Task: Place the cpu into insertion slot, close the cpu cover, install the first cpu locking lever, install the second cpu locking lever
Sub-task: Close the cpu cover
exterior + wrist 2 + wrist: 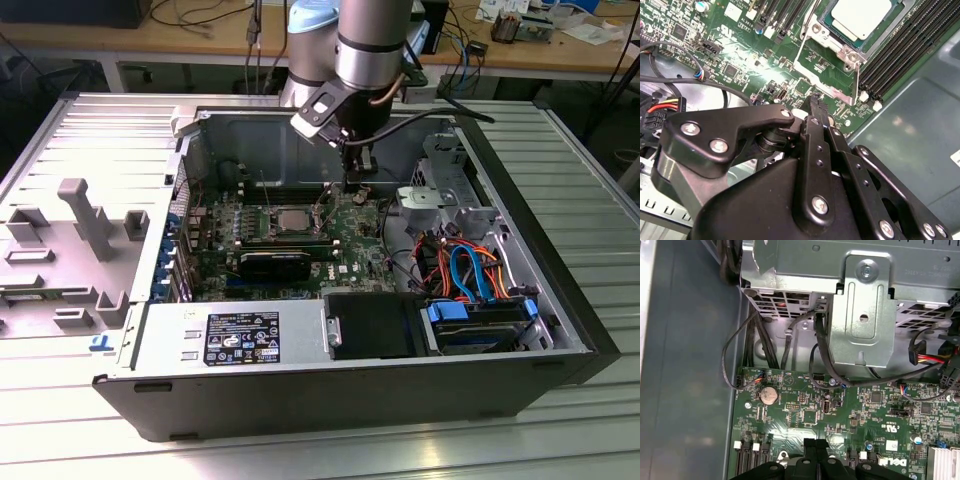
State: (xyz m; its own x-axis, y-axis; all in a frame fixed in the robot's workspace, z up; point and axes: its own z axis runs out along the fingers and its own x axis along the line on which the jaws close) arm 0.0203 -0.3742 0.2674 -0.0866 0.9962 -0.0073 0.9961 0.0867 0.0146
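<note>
OPEN CASE, OPEN COVER: Inside the computer case [300,395], the cpu [292,215] sits in the insertion slot [829,22] on the green board. The cpu cover [826,82] is swung open off the chip, and bare board shows through its window. In the exterior view we see the gripper [357,186] hanging just above the board at about two o'clock from the chip, near it but apart. In the second wrist view its fingertips [815,102] are pressed together, pinching nothing, and the cover's frame lies between them and the chip. We judge the step in hand to be closing the cover. To do it well, we would use the closed fingertips as one blunt pusher on the frame's free edge, never on the chip's metal top. We would follow the frame's arc round its hinge, not drive straight down, and press lightly. The memory slots [900,50] run just beside the socket; we would keep the fingers off them.
</note>
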